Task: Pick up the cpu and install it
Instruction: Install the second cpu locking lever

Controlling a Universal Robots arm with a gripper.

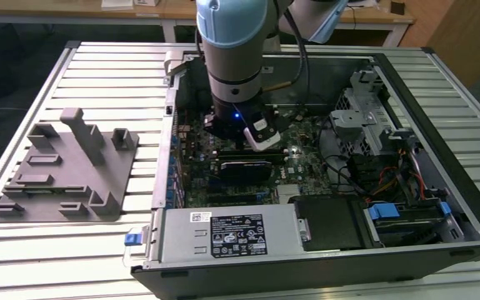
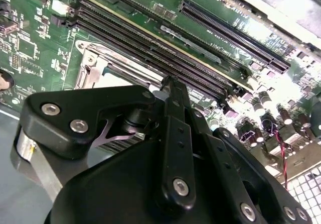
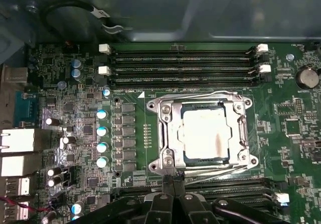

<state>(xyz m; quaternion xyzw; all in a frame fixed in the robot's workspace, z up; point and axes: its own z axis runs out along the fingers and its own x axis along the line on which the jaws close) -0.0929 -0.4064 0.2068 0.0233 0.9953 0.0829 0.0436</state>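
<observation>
Sitting flat in the motherboard socket (image 3: 203,133), the cpu (image 3: 205,133) looks light, stiff and fragile, best gripped by its thin edges; the pincer (image 3: 173,196) hovers beside it, fingers seemingly together, holding nothing.

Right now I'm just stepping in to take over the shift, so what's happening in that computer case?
The robot arm is reaching down into the open computer case, its gripper low over the green motherboard. In the first wrist view the cpu already lies in the metal socket frame, with the gripper at the frame's edge and nothing seen in it. The grey fixture sits on the table beside the case.
</observation>
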